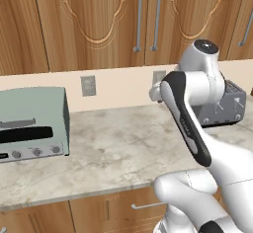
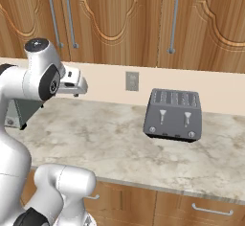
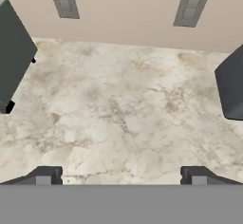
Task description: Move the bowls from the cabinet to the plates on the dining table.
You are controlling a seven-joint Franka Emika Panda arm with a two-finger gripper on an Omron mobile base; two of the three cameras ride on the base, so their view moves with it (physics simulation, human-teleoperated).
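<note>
Up top across the frame, the cabinet (image 1: 99,19) is closed, so the bowls are presumably inside. Gripper (image 3: 121,175) hangs over the counter (image 3: 118,109), fingers spread, empty. I'd grab a bar handle (image 1: 157,19) squarely and pull straight.

Brown cabinet (image 1: 99,19), doors closed

Bright, even, soft-shadowed, slightly blurry rendering

marble counter (image 1: 123,143), beige wall (image 2: 105,79), 2 outlets (image 1: 88,85)
</note>
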